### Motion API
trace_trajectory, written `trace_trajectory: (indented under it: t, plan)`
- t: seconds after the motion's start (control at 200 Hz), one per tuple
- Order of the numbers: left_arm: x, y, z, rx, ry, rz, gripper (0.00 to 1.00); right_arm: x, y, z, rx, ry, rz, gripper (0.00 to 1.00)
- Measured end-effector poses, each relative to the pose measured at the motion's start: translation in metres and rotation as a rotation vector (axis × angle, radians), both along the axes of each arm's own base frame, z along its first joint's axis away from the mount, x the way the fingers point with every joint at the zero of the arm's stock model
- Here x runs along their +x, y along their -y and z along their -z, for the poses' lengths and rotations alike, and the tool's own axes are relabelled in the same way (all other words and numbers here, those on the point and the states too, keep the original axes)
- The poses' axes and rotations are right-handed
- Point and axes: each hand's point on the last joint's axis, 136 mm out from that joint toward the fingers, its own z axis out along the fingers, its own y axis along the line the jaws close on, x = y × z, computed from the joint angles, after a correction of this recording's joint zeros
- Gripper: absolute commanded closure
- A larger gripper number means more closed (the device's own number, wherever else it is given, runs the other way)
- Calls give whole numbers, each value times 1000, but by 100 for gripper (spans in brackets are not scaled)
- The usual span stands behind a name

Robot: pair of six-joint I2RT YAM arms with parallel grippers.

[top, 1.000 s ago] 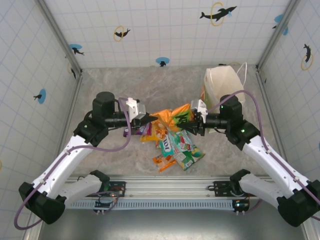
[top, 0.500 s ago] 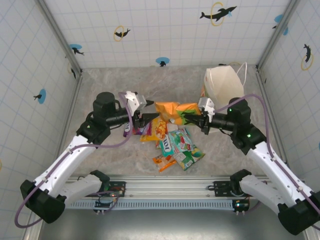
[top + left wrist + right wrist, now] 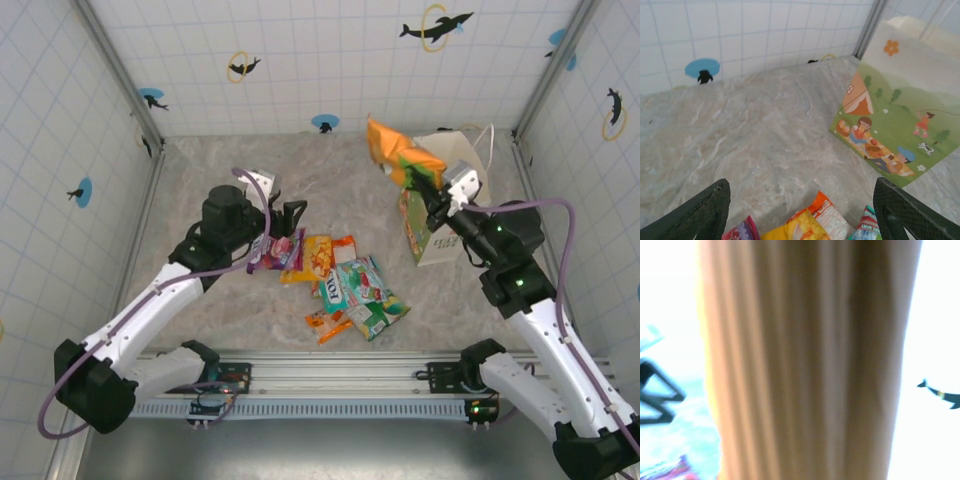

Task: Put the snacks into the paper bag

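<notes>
The right gripper (image 3: 432, 188), clamped on the large orange packet (image 3: 395, 150), should centre it over the paper bag (image 3: 417, 228) before releasing. The left gripper (image 3: 802, 210) has its jaws apart.

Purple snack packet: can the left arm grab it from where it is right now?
Probably yes. The left gripper is open and hangs well above the purple snack packet, which lies flat with nothing visibly on top of it, so a move down should reach it.
</notes>
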Motion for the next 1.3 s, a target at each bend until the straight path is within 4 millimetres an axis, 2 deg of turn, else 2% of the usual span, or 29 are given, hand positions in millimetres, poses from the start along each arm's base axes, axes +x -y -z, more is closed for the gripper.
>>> trace_trajectory:
  t: [0.18,0.315,0.4,0.505,0.716,0.791,0.891,1.096,1.301]
  plan:
    - [3,-2,12,-7,-44,-29,25,11,33,-31,87,96,186,78]
    - [5,-1,15,-17,-60,-40,26,23,61,-39,150,109,343,78]
    - [10,-3,21,-20,-84,-70,27,36,81,-33,188,77,450,78]
    - [15,-4,32,-14,-126,-106,27,56,105,-17,219,13,551,80]
    - [18,-6,43,-10,-170,-134,27,87,144,15,306,-111,637,83]
    - [19,-7,43,-10,-169,-141,28,96,146,25,329,-151,623,84]
    - [19,-7,43,-11,-170,-145,28,104,139,35,343,-196,574,84]
    - [19,-7,43,-22,-178,-151,28,110,123,44,357,-245,477,84]
    - [19,-7,43,-22,-178,-151,28,116,117,61,364,-295,448,84]
